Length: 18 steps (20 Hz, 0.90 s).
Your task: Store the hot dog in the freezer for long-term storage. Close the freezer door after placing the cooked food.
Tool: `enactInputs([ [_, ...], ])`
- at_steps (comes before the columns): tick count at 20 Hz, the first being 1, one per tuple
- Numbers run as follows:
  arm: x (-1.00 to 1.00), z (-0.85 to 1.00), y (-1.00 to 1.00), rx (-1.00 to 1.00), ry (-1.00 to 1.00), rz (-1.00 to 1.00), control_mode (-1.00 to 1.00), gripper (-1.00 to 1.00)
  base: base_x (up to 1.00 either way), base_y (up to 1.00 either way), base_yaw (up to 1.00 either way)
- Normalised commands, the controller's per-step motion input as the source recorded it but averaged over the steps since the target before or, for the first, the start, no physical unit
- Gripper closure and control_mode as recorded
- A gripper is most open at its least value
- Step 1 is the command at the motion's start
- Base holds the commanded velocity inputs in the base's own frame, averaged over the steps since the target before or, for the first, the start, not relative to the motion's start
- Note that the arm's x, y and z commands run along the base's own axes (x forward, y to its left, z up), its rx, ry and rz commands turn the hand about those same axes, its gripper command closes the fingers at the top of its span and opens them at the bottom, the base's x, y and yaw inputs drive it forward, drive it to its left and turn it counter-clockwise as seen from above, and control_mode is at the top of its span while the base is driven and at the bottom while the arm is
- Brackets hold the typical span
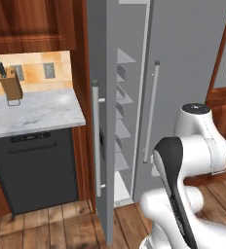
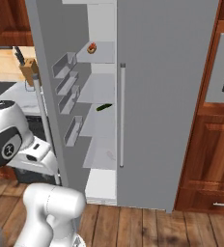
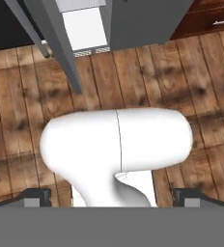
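White links of my arm (image 1: 183, 165) fold up at five o'clock in the left base view, the elbow high and the forearm doubling back down toward the base. From the right base view I see the same fold at seven o'clock. The hand camera looks nearly straight down at the wooden floor (image 3: 147, 82), so the wrist points downward. My claw (image 3: 112, 197) shows its two dark fingertips (image 3: 36, 197) at the bottom corners of the hand view, spread as wide as they go, with nothing between them.

I find the hot dog (image 2: 91, 48) on an upper shelf of the freezer (image 2: 102, 82), at about eleven o'clock in the right base view. It is too small for me to tell which way its long axis runs.

From the right base view I see into the compartment: pale shelves, the hot dog, and a small dark green item (image 2: 104, 107) on a lower shelf. From the left base view I get the freezer door (image 1: 99, 121) swung wide open and seen edge-on, its long bar handle (image 1: 96, 141) facing me, plus a marble surface (image 1: 32, 112) with a knife block (image 1: 10, 86) at nine o'clock and a dark dishwasher (image 1: 34, 165) below it. In the hand view the door's bottom edge is at eleven o'clock.
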Motion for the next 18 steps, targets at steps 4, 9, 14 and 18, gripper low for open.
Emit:
enactInputs([
  [4,0.61,0.0,0.62,-0.13,0.01,0.0,-1.0,-1.0,0.0,0.0,0.0],
  [9,0.97,0.0,0.71,-0.21,0.0,0.0,-1.0,-1.0,0.0,0.0,0.0],
  [14,0.84,0.02,0.69,-0.29,-0.1,0.0,-1.0,-1.0,0.0,0.0,0.0],
  [18,0.84,0.24,0.88,-0.25,-0.15,-0.05,-1.0,-1.0,0.0,0.0,0.0],
])
